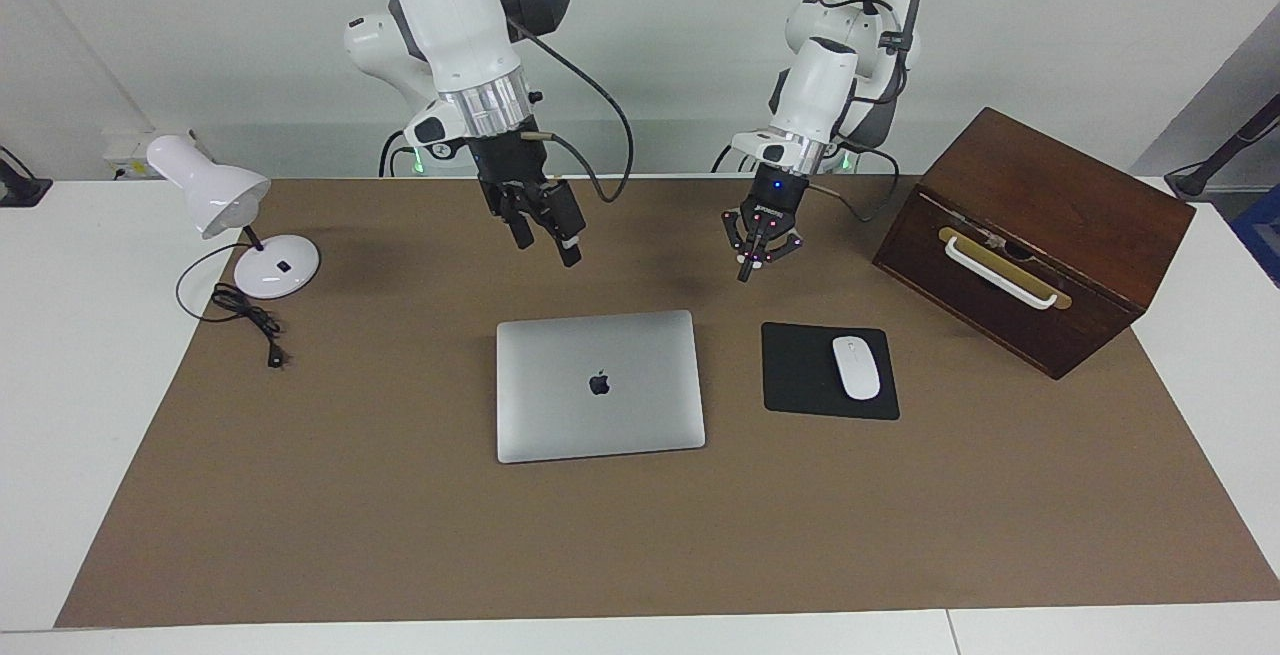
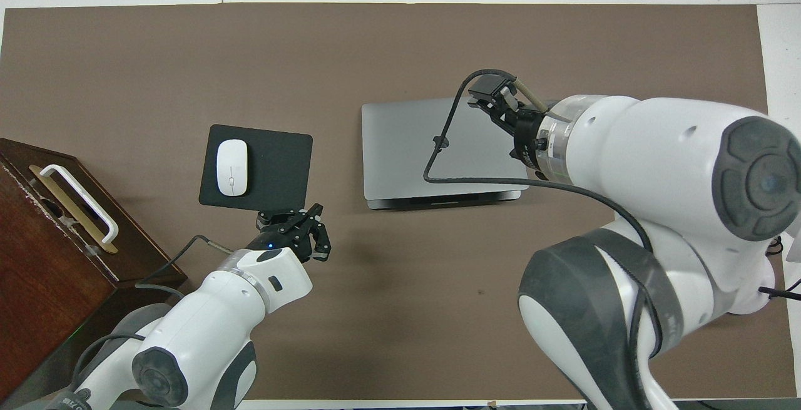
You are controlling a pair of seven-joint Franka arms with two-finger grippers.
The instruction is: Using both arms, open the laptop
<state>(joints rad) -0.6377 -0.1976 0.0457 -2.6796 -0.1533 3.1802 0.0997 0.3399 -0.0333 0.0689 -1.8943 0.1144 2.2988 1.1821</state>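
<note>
2 grippers hang above the mat near the shut laptop [image 1: 599, 385]: right gripper [image 1: 545, 233] spread and empty, left gripper [image 1: 755, 257] pinched empty; lifting the lid without pinning the base could drag it

White table [image 1: 60, 415], brown mat [image 1: 400, 535] on top

Even, bright light is thrown from above across the brown mat [image 1: 350, 495], with no hard glare. Soft, smeared shadows are cast on the mat under both arms. A mild sheen is carried by the laptop [image 1: 600, 385] lid, and a pale highlight by the wooden box [image 1: 1040, 235] top. Both views are held sharp, though the big right arm [image 2: 657, 166] close to the overhead camera is slightly softened.
</note>
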